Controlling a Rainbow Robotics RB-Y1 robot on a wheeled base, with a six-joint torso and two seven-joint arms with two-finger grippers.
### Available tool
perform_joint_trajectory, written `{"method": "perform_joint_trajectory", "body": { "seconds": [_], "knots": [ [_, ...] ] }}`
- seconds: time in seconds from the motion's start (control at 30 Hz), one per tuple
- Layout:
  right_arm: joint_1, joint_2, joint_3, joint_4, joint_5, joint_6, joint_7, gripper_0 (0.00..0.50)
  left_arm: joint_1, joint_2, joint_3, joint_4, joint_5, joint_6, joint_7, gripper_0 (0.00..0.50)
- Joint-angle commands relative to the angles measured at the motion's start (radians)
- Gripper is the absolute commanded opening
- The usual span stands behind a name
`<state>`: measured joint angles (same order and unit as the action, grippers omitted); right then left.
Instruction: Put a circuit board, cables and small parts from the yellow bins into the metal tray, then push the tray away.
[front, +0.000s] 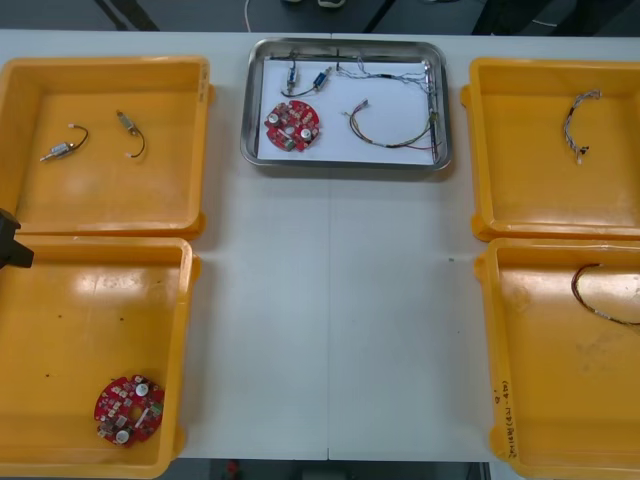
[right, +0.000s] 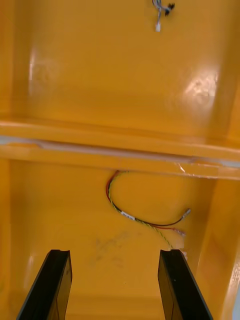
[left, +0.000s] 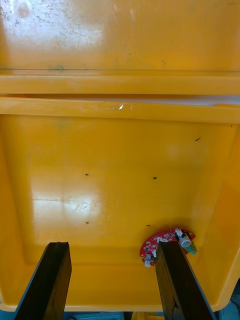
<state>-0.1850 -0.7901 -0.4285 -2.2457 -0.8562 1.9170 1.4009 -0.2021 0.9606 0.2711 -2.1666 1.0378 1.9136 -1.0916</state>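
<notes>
While the shiny rectangular metal tray (front: 249, 110) lies long side across the light counter (front: 330, 320), already carrying a round red circuit board (front: 292, 125), thin coloured cables (front: 385, 142) and small metal parts (front: 322, 78), left pincer (left: 112, 245) and right pincer (right: 115, 252) hang wide open, empty, over yellow plastic bins (front: 188, 300) well short of the tray, which lies ahead and inward of both; neither looks clearly nearer.

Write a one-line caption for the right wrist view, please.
Open right gripper over a yellow bin containing a red and yellow cable.
</notes>
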Motion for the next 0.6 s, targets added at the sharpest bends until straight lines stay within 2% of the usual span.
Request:
{"method": "perform_joint_trajectory", "body": {
  "seconds": [0.03,0.2,0.47,0.6],
  "knots": [
    [0.038,-0.041,-0.052,0.024,-0.029,0.003,-0.013,0.500,0.017,0.044,0.033,-0.027,-0.002,0.006,0.012,0.500],
    [0.047,-0.034,-0.075,0.075,-0.078,0.003,-0.026,0.500,0.017,0.044,0.033,-0.027,-0.002,0.006,0.012,0.500],
    [0.078,-0.032,-0.084,0.093,-0.047,0.003,-0.063,0.500,0.017,0.044,0.033,-0.027,-0.002,0.006,0.012,0.500],
    [0.084,-0.032,-0.078,0.093,-0.047,0.003,-0.129,0.500,0.017,0.044,0.033,-0.027,-0.002,0.006,0.012,0.500]
  ]
}}
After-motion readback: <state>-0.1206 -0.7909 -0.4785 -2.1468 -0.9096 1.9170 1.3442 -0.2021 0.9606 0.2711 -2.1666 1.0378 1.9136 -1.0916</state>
